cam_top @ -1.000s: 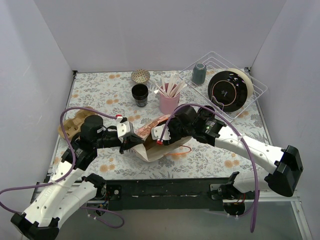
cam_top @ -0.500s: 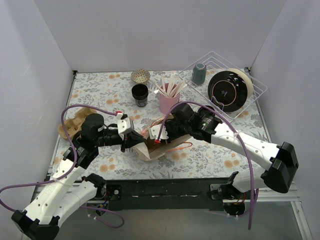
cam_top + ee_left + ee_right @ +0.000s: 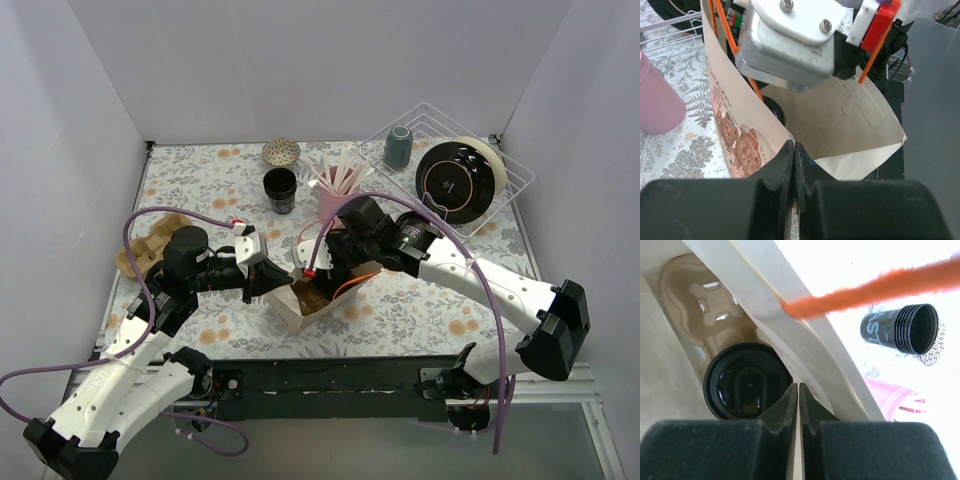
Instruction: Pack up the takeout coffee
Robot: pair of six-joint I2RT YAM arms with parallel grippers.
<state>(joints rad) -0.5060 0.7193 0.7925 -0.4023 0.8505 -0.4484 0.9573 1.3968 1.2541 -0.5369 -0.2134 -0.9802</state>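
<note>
The paper bag (image 3: 860,125) is pinched at opposite rims by the left hand (image 3: 794,150) and right hand (image 3: 798,390), both closed on it, arms bent inward. The takeout coffee (image 3: 746,382) is seen standing inside the bag.

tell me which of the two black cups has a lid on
The takeout coffee, inside the paper bag, is the lidded one. The other black cup stands open-topped on the table beside the pink cup.
</note>
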